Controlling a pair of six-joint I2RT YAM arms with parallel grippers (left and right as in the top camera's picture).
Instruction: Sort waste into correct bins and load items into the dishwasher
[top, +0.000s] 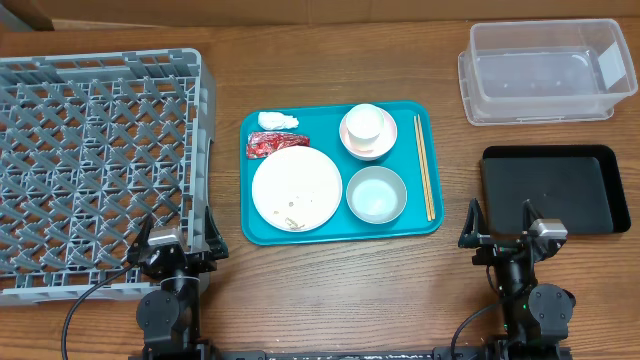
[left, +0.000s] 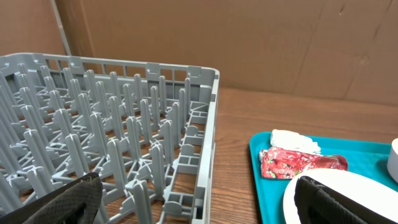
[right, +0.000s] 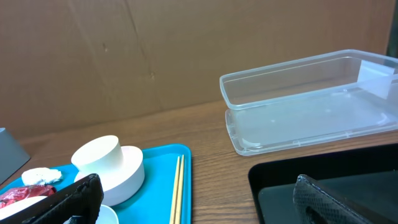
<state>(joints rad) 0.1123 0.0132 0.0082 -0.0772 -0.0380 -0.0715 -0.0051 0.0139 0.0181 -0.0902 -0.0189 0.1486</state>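
Jaws spread, empty, on your left gripper (top: 175, 241) and right gripper (top: 500, 232) | nothing is sorted or loaded | crumpled white tissue (top: 277, 121), crinkled red wrapper (top: 275, 144) and round white plate (top: 297, 188) sit on teal plastic tray (top: 330, 232), centre | grey lattice dish rack (top: 100, 150), 9 o'clock, holds nothing

The wooden table (top: 330, 290) carries four things. The grey rack (top: 195, 150) sits on the left, running past the edge of the overhead view. The teal tray (top: 320, 122) lies in the middle, just beside the rack. The clear tub (top: 545, 75) stands at the far right, and the black tray (top: 550, 190) lies nearer the arms, with a strip of bare wood between them.
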